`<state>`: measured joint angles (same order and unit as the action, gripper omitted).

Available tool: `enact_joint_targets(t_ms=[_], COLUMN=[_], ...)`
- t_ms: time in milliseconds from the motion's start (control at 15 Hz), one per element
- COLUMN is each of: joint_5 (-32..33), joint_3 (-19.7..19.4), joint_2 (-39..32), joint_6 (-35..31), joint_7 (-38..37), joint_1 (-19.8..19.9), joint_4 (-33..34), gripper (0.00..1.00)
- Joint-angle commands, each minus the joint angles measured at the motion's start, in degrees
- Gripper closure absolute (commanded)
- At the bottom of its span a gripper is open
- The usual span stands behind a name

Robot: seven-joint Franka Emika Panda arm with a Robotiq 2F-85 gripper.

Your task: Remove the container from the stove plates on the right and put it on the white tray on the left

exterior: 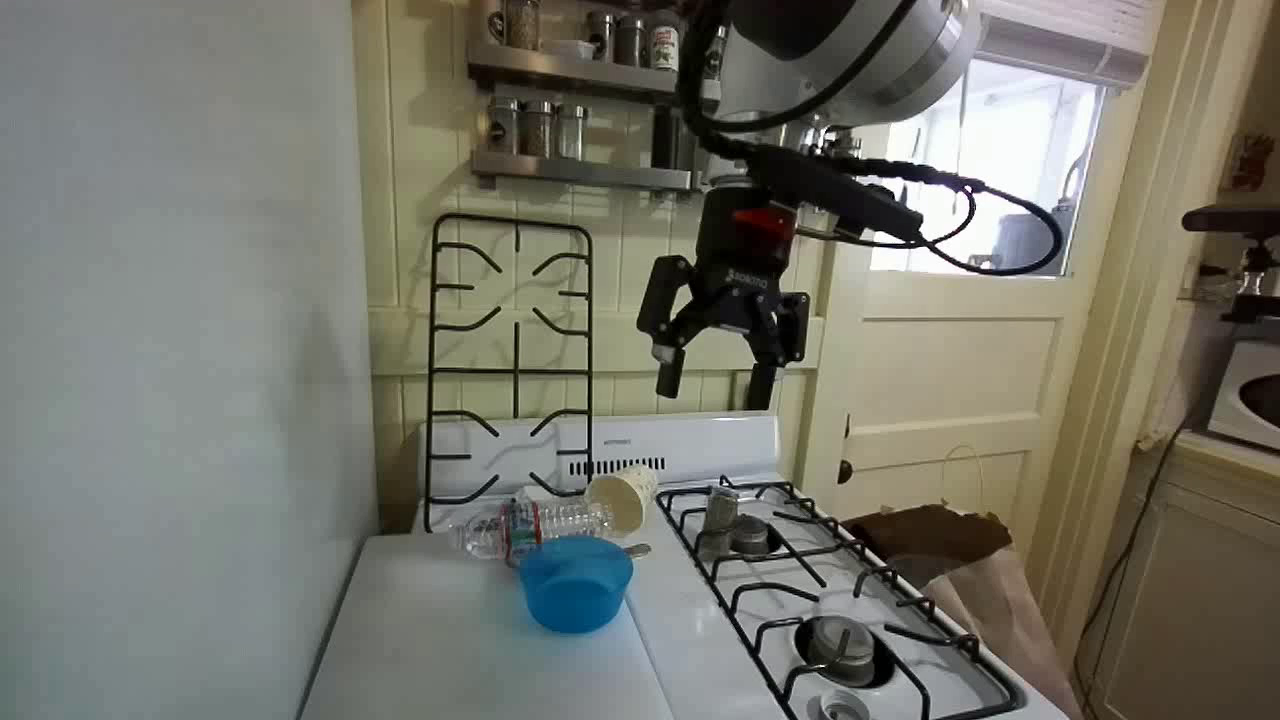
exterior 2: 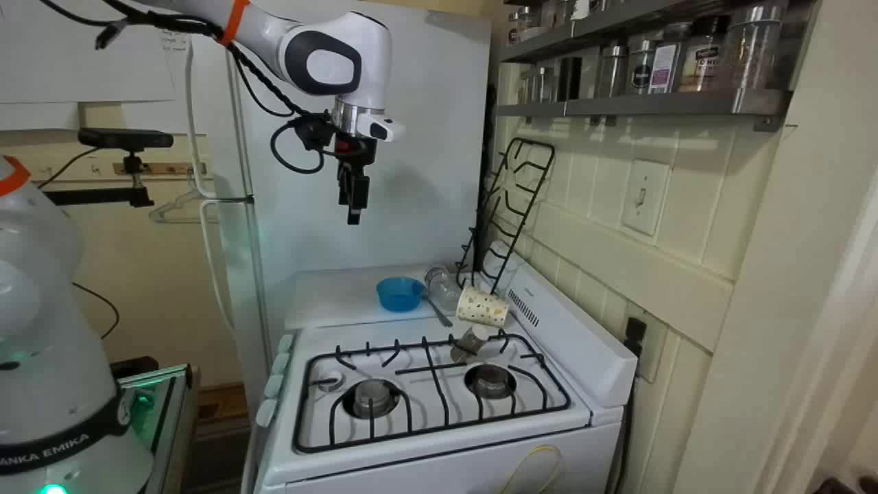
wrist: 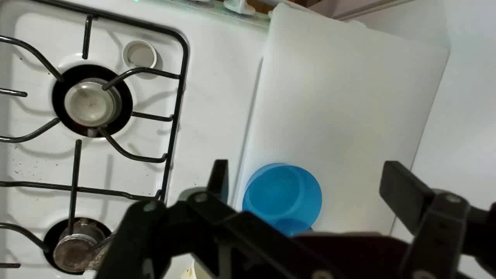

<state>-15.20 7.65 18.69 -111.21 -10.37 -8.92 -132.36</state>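
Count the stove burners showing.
2: the front burner, near the knobs, and the back burner, near the back panel. Others may be hidden under the white tray.

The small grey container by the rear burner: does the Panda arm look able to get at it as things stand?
Probably yes: the tool is open and empty, and in both exterior views nothing shows on top of the container. The burner grate around it could hinder a grasp, though.

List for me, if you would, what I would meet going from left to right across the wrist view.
Upper burner cap, small white-rimmed round item, one gripper fingertip, blue bowl, the other gripper fingertip. I omit the white tray, which the bowl and a fingertip overlap.
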Motion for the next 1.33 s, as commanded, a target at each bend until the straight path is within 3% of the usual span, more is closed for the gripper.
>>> enact_joint_targets(t_ms=[0,267,667,800,1133,1200,1267], joint_5=[-0.1,0.9,0.5,1.5,7.4,4.5,5.7], joint_3=[0.4,0.0,-7.1,-8.7,-9.7,-10.0,-10.0], joint_2=[0.0,-0.7,-9.6,-15.1,-26.6,-22.5,-24.3], joint_6=[0.1,-1.0,-3.8,-5.3,-11.4,-11.0,-11.1], joint_7=[0.1,0.4,6.5,4.7,-12.4,-5.4,-8.1], joint_1=[0.4,1.1,7.1,9.1,10.4,10.9,10.7], joint_4=[0.1,-0.1,0.4,2.9,12.0,7.6,9.4], gripper=[0.00,0.00,0.00,0.00,0.00,0.00,0.00])
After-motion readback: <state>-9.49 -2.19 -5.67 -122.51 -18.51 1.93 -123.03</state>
